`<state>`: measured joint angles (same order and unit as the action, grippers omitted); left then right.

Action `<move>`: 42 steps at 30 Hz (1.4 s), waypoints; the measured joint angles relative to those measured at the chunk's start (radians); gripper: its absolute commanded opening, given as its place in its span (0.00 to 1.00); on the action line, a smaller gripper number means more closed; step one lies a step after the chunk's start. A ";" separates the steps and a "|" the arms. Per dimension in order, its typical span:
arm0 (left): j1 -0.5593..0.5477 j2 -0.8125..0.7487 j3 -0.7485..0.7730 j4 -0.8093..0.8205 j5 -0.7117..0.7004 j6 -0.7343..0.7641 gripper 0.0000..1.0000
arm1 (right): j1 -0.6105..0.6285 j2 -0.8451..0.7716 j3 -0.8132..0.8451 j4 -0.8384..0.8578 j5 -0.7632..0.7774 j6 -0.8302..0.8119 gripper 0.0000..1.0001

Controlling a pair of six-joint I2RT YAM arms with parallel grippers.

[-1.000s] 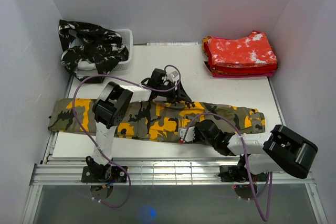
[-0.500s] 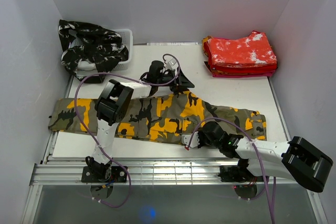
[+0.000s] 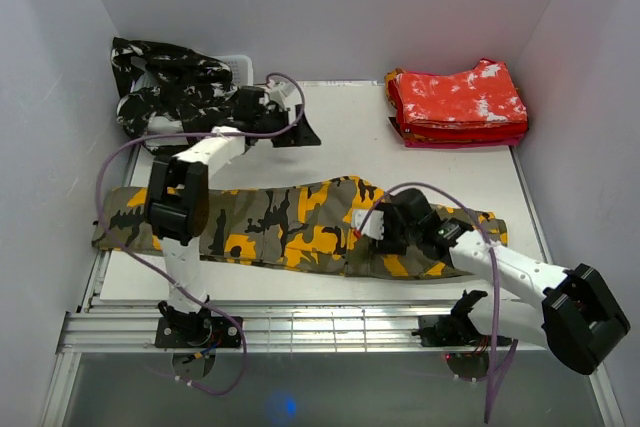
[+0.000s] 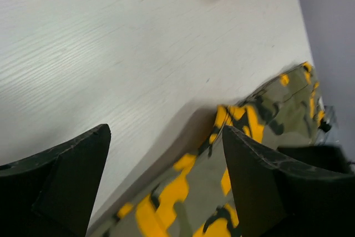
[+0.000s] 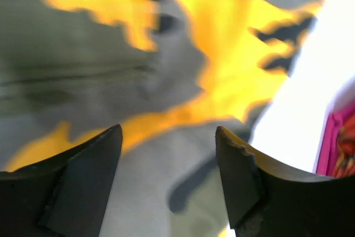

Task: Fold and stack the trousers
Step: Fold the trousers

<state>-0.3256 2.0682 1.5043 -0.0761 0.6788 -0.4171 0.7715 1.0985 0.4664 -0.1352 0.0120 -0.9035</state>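
Observation:
The olive trousers (image 3: 290,227) with orange-yellow and black patches lie lengthwise across the white table (image 3: 350,137), bunched up in the middle. My left gripper (image 3: 297,133) hangs open over bare table behind them, next to the bin. In the left wrist view its jaws (image 4: 166,184) are wide apart and empty, with the olive cloth (image 4: 244,181) below. My right gripper (image 3: 380,230) hovers open low over the right half of the trousers. In the right wrist view it (image 5: 166,184) holds nothing, and the cloth (image 5: 166,81) is close beneath.
A folded red-and-white stack of trousers (image 3: 458,105) sits at the back right; its edge (image 5: 338,142) shows in the right wrist view. Black-and-white trousers (image 3: 175,97) are heaped in a white bin (image 3: 240,72) at the back left. White walls close in on three sides.
The right gripper has opened, let go of the olive cloth and moved back over it. The left gripper has opened wider and swung back and left toward the bin.

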 measured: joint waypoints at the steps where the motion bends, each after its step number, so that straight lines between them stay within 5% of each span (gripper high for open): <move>1: 0.029 -0.045 -0.008 -0.067 -0.011 0.062 0.95 | -0.043 0.009 0.045 -0.036 -0.028 0.012 0.75; 10: 0.338 -0.441 -0.197 -0.554 -0.022 0.494 0.97 | -0.294 0.321 0.366 -0.341 -0.215 0.101 0.73; 17: 0.323 -0.536 -0.440 -0.766 -0.161 0.706 0.93 | -0.401 0.454 0.399 -0.463 -0.207 0.107 0.66; 31: 0.358 -0.488 -0.526 -0.769 -0.276 0.663 0.92 | -0.818 0.652 0.625 -0.520 -0.043 -0.030 0.69; 36: 0.502 -0.500 -0.459 -0.780 -0.295 0.625 0.95 | -0.817 0.638 0.618 -0.509 0.011 -0.090 0.88; 42: 0.818 -0.485 -0.260 -0.801 -0.283 0.634 0.95 | -0.816 0.617 0.615 -0.544 0.034 -0.123 0.97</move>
<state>0.4919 1.5829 1.2446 -0.8772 0.3958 0.2173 -0.0444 1.7153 1.0813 -0.6792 0.0463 -1.0264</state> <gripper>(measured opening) 0.950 0.964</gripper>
